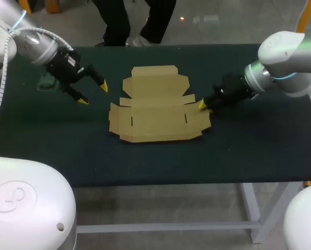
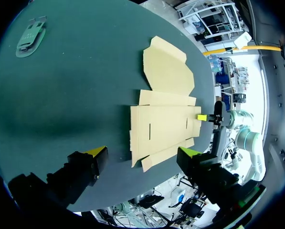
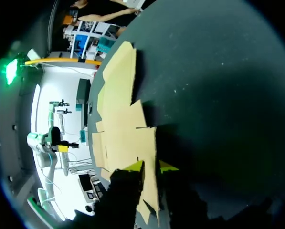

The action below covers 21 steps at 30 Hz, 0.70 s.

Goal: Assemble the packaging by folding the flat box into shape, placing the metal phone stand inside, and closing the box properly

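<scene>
Our table (image 1: 145, 161) lies dim under soft light from above, and the pale box (image 1: 158, 109) stands out brightly against it. In our wrist views a broad soft shadow darkens the table ahead of our left gripper (image 2: 142, 152) and beside our right gripper (image 3: 152, 166). The table's edge bows strongly there.

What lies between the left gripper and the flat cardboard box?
Only bare dark table. The head view shows an empty stretch from the left gripper to the flat box, and the left wrist view agrees.
</scene>
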Tool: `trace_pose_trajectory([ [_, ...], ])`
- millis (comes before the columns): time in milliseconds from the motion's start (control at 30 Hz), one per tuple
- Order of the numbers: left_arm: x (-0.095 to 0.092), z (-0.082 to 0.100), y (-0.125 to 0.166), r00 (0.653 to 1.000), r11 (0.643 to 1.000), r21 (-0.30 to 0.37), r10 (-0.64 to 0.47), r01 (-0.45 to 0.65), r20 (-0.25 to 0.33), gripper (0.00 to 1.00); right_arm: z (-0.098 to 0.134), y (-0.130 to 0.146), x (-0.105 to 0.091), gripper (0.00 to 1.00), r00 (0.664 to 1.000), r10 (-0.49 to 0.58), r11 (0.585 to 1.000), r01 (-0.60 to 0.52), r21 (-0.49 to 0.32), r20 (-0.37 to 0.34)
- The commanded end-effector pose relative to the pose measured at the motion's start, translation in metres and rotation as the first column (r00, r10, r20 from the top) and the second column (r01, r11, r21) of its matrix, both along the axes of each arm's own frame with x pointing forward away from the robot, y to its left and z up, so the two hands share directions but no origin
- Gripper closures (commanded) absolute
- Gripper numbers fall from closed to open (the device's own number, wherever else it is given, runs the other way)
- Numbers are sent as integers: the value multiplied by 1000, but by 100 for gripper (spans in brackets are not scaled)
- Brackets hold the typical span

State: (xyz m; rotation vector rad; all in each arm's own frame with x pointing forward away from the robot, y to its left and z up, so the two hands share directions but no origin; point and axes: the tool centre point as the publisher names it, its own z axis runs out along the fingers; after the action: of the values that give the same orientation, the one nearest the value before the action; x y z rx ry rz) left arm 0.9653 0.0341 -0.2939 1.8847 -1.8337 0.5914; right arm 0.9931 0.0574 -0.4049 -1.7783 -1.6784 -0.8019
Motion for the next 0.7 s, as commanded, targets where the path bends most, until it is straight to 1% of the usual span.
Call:
trace_pose_trajectory([
  [33,1,1,1,1000,1000,4,0,0,-8,0,-2,1,0,100,1000,13,1000,-13,20,0],
  [167,0,1,1,1000,1000,5,1,-1,-10,0,0,-1,-8,100,1000,15,999,-15,35,4],
  [400,0,1,-2,1000,1000,5,-12,12,-9,0,1,1,-23,100,1000,22,999,-22,37,12],
  [533,-2,1,-4,1000,1000,8,-20,20,-9,0,2,4,-31,100,999,34,998,-35,45,15],
  [700,-5,2,-5,1000,1000,10,-26,26,-6,0,4,11,-41,100,998,48,998,-50,47,36],
])
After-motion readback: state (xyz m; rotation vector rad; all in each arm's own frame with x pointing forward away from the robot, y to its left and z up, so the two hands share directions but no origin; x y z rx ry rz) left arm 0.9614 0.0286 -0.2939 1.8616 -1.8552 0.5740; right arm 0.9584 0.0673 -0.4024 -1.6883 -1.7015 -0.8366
